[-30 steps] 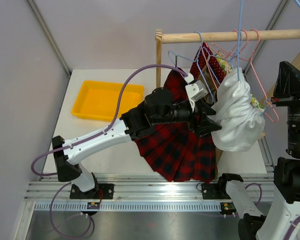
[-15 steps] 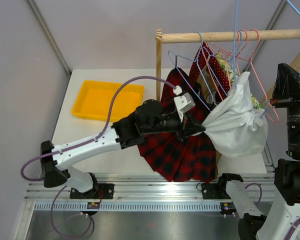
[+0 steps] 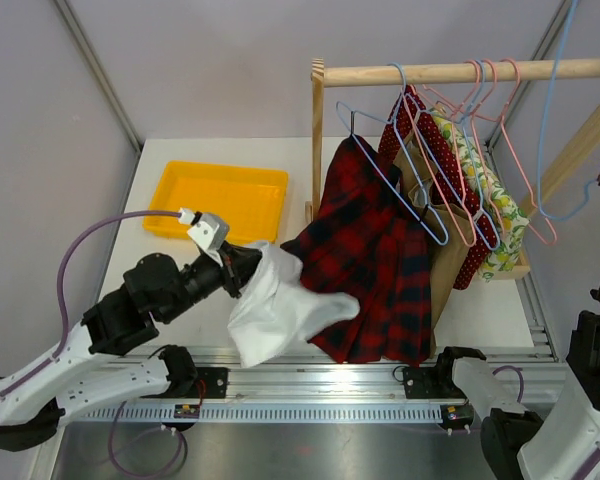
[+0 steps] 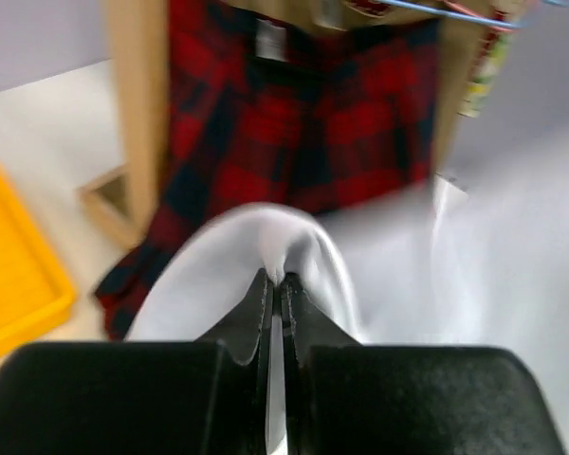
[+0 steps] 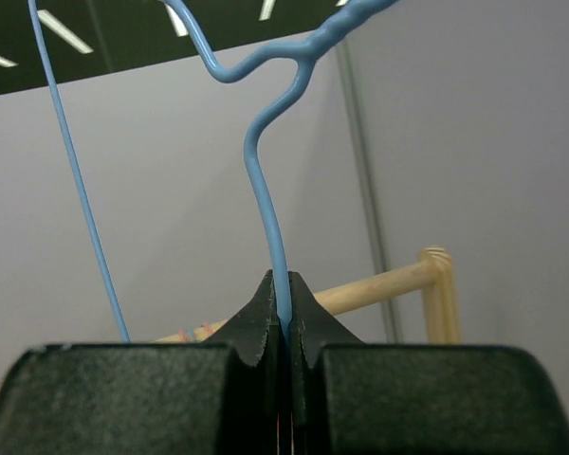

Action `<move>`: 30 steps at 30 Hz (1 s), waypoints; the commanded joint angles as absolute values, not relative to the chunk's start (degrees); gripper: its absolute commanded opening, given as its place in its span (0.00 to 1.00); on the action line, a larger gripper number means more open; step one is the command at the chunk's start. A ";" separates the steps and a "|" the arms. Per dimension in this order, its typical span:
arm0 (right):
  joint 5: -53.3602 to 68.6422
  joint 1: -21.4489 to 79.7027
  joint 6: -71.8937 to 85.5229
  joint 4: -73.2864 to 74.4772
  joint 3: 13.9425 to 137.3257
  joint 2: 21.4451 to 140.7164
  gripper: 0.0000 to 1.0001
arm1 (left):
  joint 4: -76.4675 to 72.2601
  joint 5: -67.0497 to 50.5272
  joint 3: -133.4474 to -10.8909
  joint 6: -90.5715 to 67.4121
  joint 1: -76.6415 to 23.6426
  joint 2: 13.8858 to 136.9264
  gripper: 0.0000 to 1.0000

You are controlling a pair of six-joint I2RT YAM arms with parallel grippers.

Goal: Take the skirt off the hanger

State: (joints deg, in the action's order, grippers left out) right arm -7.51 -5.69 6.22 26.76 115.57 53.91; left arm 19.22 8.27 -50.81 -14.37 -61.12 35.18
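1. Top view: the left gripper (image 3: 252, 266) is clamped on a bunched white garment (image 3: 280, 310), well above the near part of the table and beside the yellow tray (image 3: 220, 200). I take this white piece for the task's skirt, since both arms are occupied with it and a hanger. It hangs free of any wire. The pale-blue hanger (image 3: 543, 160) hangs bare at the far right, well apart from the cloth. A tartan skirt (image 3: 370, 260) hangs at the wooden rack (image 3: 460, 72), untouched by either arm.

2. Left wrist view: the jaws are pressed together on a fold of the white cloth, which bulges up around the fingertips. The plaid fabric is blurred behind it.

3. Right wrist view: the right gripper (image 5: 282, 301) pinches the hanger's wire stem between closed jaws. The wire rises from the grip to its twisted neck, with no cloth on it in this view.

4. Step in hand, as I judge it: the separation looks done, and the garment is being carried away from the rack.

5. The next move likely calls for lowering the white garment onto the table or tray and spreading the left jaws. The right arm would need to hang the bare hanger back on the rail or set it down.
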 commanded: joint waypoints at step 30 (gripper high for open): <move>-51.07 -5.80 -5.76 45.06 89.11 38.14 0.00 | 24.01 -7.73 -90.89 -23.20 -0.09 86.93 0.00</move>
State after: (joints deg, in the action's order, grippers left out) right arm -52.93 -5.69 -14.90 35.75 86.39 37.93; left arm 28.27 -1.67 -93.25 -18.61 -1.50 87.57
